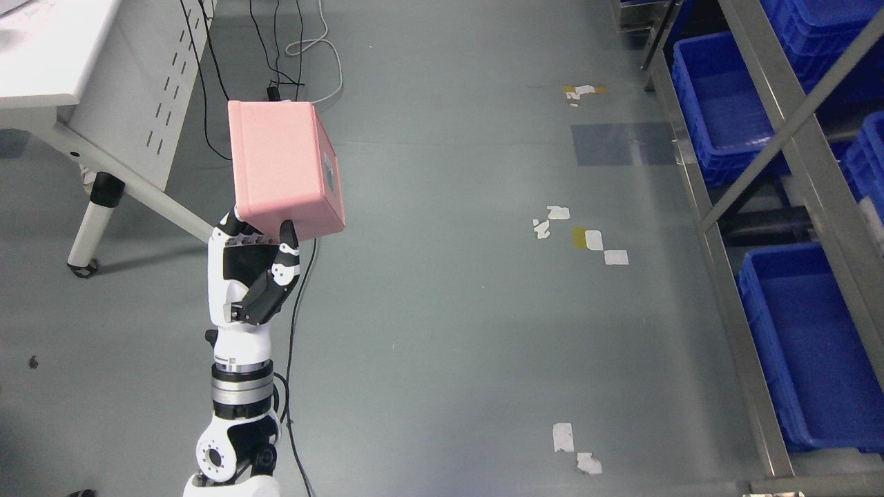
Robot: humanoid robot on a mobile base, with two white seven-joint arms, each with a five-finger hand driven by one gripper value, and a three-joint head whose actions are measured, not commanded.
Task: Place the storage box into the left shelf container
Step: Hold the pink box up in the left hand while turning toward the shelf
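Note:
A pink storage box [283, 167] is held up over the grey floor at the left of the head view. My left hand [257, 255] grips its lower end, the thumb up on the front face and the fingers behind it. The left arm comes up from the bottom edge. A metal shelf [732, 276] runs along the right side and holds blue containers: one at the upper right [722, 103] and one at the lower right [808, 345]. The box is far to the left of the shelf. My right arm is out of view.
A white table [62, 69] with a slanted leg and a castor stands at the upper left. Black and white cables [297, 62] trail over the floor behind the box. Tape scraps [587, 238] mark the floor. More blue bins [829, 34] are stacked at the top right.

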